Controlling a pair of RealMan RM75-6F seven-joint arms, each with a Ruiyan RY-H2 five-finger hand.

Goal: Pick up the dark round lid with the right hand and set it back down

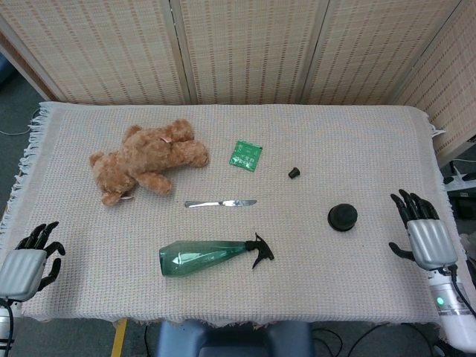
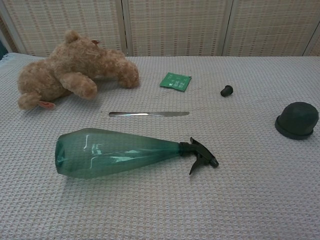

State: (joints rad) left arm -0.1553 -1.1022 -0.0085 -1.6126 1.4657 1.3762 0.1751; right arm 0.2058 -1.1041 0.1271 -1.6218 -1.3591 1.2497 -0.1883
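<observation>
The dark round lid (image 1: pixel 342 216) lies on the woven cloth at the right of the table; the chest view shows the lid (image 2: pixel 297 120) as a low dome near the right edge. My right hand (image 1: pixel 422 231) hovers to the right of it, near the table's right edge, palm down with fingers spread and empty, a hand's width from the lid. My left hand (image 1: pixel 28 258) rests at the front left corner, open and holding nothing. Neither hand shows in the chest view.
A green spray bottle (image 1: pixel 212 256) lies on its side at the front centre. A table knife (image 1: pixel 220 203) lies behind it. A teddy bear (image 1: pixel 146 160) sits at the left, a green packet (image 1: pixel 245 155) mid-back, and a small black cap (image 1: pixel 294 173) behind the lid.
</observation>
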